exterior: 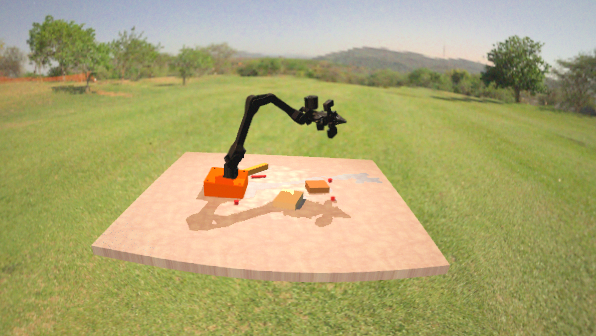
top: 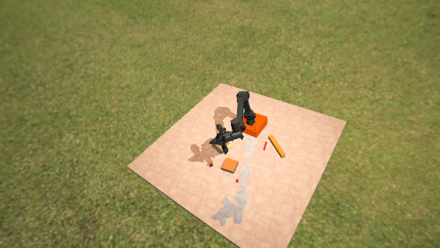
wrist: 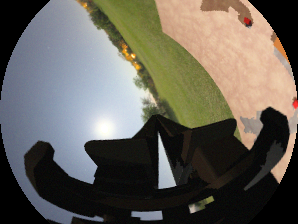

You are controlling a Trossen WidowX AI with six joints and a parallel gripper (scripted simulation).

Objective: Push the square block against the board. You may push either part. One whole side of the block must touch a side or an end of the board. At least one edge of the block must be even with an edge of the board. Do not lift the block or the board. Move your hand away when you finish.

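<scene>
square block [exterior: 317,186] well apart from board [exterior: 257,168]

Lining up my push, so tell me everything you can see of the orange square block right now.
The orange square block is a flat, low slab with a matte orange top and darker sides, lying flat on the wooden platform. It sits apart from the long orange board, a pale yellow block and small red markers. Nothing touches it. The end effector hangs high above, shut and empty.
</scene>
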